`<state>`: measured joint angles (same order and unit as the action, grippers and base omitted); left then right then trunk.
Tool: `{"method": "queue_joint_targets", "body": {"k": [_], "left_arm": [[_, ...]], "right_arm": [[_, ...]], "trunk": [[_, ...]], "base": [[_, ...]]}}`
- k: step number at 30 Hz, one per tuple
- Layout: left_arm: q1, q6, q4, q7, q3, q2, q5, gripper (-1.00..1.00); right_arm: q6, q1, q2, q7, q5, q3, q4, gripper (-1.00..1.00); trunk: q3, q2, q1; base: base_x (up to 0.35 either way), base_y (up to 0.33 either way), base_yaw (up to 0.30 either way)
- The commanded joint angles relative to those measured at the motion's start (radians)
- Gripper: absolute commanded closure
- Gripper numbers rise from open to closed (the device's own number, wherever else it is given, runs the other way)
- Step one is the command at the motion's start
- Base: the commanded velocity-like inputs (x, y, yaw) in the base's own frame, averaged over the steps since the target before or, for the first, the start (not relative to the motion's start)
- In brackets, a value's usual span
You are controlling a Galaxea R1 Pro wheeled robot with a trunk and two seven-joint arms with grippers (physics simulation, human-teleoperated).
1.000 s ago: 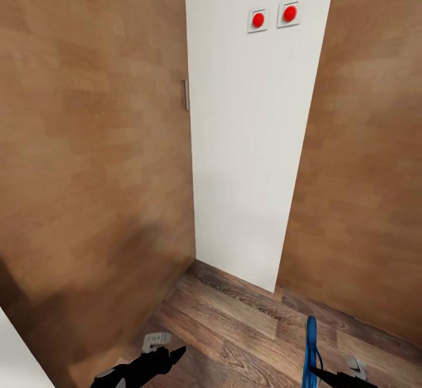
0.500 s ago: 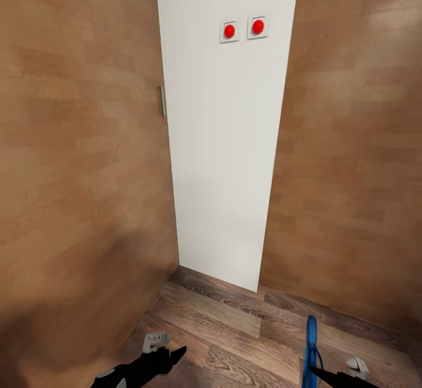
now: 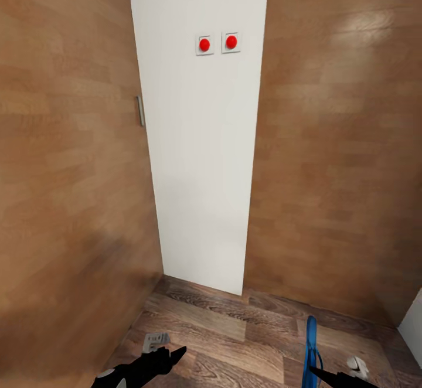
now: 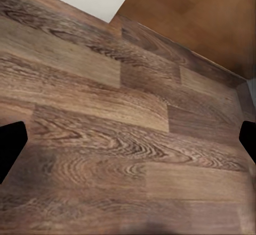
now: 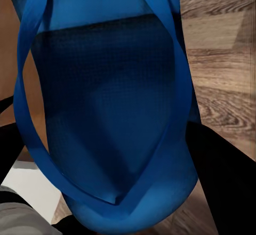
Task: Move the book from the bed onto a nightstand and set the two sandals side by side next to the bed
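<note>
Right claw (image 3: 319,371) clamped on blue sandal (image 3: 310,350); sandal stands on edge, rising straight above claw. Likely light, thin, floppy sole: grip on toe half's sides, not strap. Left claw (image 3: 176,353) parted, nothing between fingers, wood floor (image 4: 128,128) below it.

My right gripper (image 3: 328,376) is cut by the head view's lower edge; its hold on the sandal (image 3: 310,350) is hidden. Sandal's heel cropped at the wrist.
</note>
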<state>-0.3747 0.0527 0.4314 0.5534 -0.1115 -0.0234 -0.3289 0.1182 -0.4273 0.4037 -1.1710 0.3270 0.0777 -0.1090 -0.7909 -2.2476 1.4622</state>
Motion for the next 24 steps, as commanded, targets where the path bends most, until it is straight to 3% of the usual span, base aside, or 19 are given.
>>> {"method": "queue_joint_targets", "body": {"k": [1,18,22,24], "left_arm": [[0.0,0.006,0.001,0.001,-0.005,-0.001,-0.01,-1.0],[0.0,0.003,0.0,-0.002,-0.005,-0.001,-0.012,-1.0],[0.0,-0.077,-0.058,-0.018,-0.004,-0.002,-0.012,-1.0],[0.0,-0.195,-0.184,-0.029,-0.004,-0.002,-0.011,-1.0]], "right_arm": [[0.011,-0.001,0.0,-0.004,-0.003,0.008,0.0,1.0],[0.011,-0.001,0.0,-0.004,-0.003,0.008,0.0,1.0],[0.011,-0.001,-0.001,-0.003,-0.003,0.008,0.001,1.0],[0.011,-0.001,-0.001,-0.003,-0.004,0.008,0.001,1.0]], "trunk": [[0.0,0.0,0.0],[0.024,0.014,-0.008],[0.029,0.014,-0.008],[0.031,0.014,-0.008]], "base": [[0.0,0.0,-0.209],[0.0,0.0,-0.202],[0.0,0.0,-0.181],[0.0,0.0,-0.166]]}}
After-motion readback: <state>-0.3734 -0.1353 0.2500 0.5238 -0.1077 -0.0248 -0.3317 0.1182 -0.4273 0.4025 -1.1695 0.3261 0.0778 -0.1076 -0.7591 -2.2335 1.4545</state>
